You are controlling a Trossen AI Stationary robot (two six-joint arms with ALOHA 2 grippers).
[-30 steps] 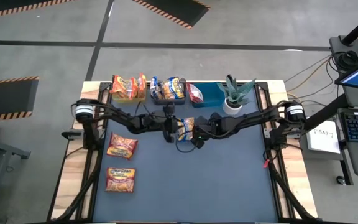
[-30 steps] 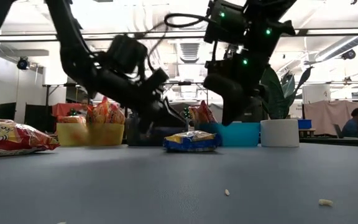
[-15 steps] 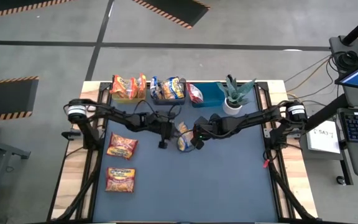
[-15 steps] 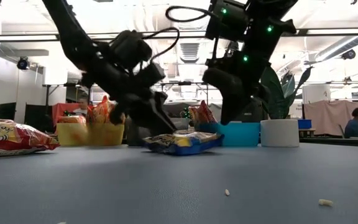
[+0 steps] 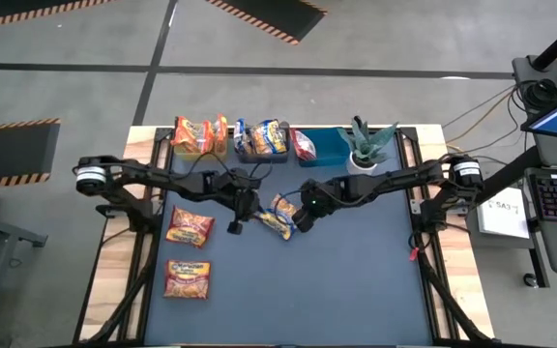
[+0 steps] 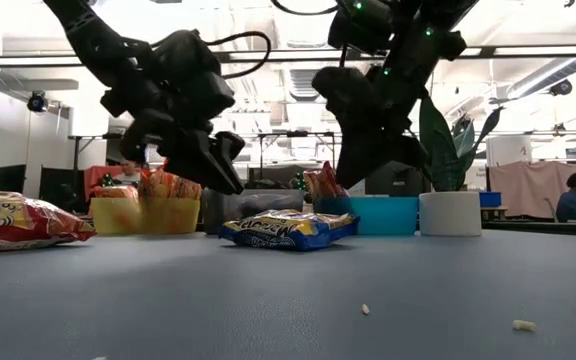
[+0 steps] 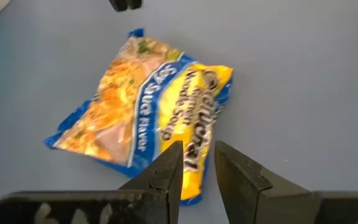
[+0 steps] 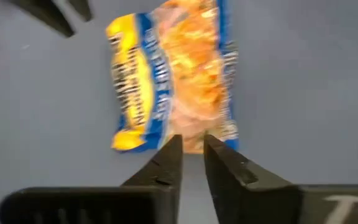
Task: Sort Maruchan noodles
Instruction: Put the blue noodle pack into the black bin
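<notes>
Locate the yellow-and-blue packet (image 5: 278, 215) first. It lies flat on the blue table mat (image 5: 356, 280) near the centre, between the two grippers and held by neither. The low view confirms that its full underside rests on the mat.

The left gripper (image 5: 234, 223) hangs above the mat just beside one end of the packet. In the left wrist view its fingers (image 7: 166, 174) stand close together with only a narrow gap and nothing between them; treat them as closed and empty. The right gripper (image 5: 296, 220) hangs at the opposite end. Its fingers (image 8: 165, 165) are likewise drawn nearly together and grasp nothing.

Judge this arrangement as a packet lying free, with both arms clear of it, so that either arm can take it from its own side.

Note the bins along the far edge of the table. The yellow-green bin (image 5: 200, 147) holds orange packets (image 5: 199, 132) standing on edge. The grey bin (image 5: 262, 152) beside it holds yellow-and-blue packets (image 5: 263, 133) of the same design, so it is the likely destination. The blue bin (image 5: 325, 147) holds one red packet (image 5: 303, 145). A potted plant (image 5: 365, 147) stands next to the blue bin.

Two further orange-red packets (image 5: 190, 228) lie unsorted on the left side of the mat, well apart from both grippers.
</notes>
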